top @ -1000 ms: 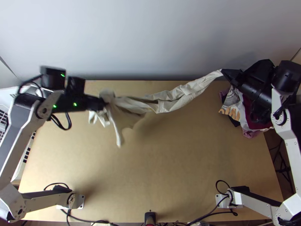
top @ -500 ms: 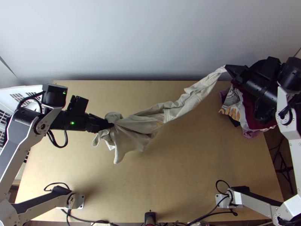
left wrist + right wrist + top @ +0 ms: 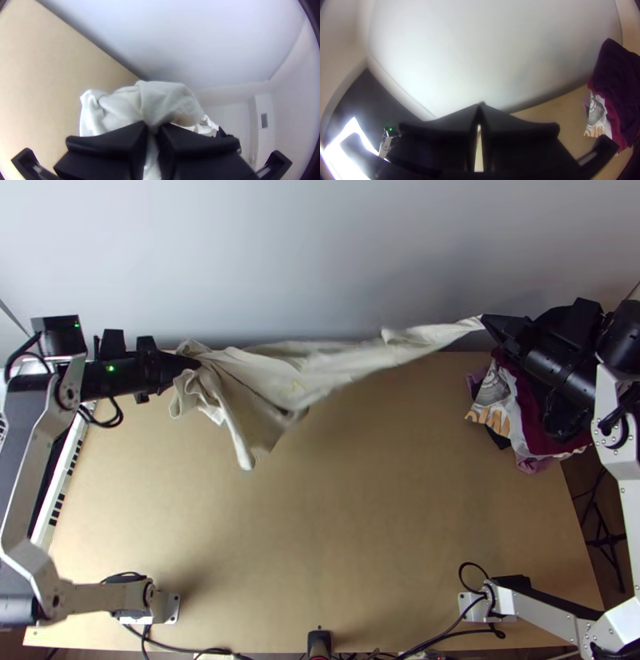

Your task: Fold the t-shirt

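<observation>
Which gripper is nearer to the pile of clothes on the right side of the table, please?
Right. The right gripper is close beside the pile of clothes; the left gripper is across the table, at the bunched end of the t-shirt.

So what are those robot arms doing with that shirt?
The robot's left arm and right arm each have a bit of the pale t-shirt pinched in their jaws, so it stretches between them near the far side of the table. It isn't folded: it's all crumpled, hanging loose near the left arm and narrow toward the right. A pile of clothes lies at the right.
</observation>
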`<state>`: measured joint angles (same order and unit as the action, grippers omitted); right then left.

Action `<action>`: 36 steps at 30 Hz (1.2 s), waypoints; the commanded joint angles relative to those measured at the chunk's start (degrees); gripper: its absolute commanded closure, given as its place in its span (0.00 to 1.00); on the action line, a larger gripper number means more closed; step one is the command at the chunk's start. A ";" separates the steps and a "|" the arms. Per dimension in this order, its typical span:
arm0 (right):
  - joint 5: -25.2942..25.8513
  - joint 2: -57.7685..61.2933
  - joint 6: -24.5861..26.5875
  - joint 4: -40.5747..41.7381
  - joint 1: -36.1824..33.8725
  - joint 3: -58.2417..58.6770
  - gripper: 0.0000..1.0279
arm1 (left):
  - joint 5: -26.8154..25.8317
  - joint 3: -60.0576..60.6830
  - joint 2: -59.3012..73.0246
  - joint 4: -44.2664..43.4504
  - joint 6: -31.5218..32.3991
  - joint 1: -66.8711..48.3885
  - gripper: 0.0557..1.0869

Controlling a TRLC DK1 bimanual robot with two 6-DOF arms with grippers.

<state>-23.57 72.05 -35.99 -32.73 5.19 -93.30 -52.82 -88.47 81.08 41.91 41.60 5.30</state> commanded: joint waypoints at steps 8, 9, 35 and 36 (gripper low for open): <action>0.28 -1.65 0.04 -0.84 0.35 1.89 0.97 | -1.24 6.02 3.30 11.18 -6.10 -4.16 0.04; 0.28 -1.65 0.04 -0.93 0.35 1.80 0.97 | -1.15 6.02 2.15 12.76 -8.03 -5.21 0.04; 0.19 -4.82 -0.05 -2.07 0.61 5.49 0.97 | 39.02 4.09 21.75 -13.70 -23.06 -45.29 0.05; 0.19 -4.90 -0.05 -2.16 0.43 5.67 0.97 | 40.25 1.81 23.60 -13.87 -23.50 -45.82 0.05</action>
<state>-23.38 68.31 -35.97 -34.13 6.09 -88.64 -24.12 -77.87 93.73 31.90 23.79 -33.23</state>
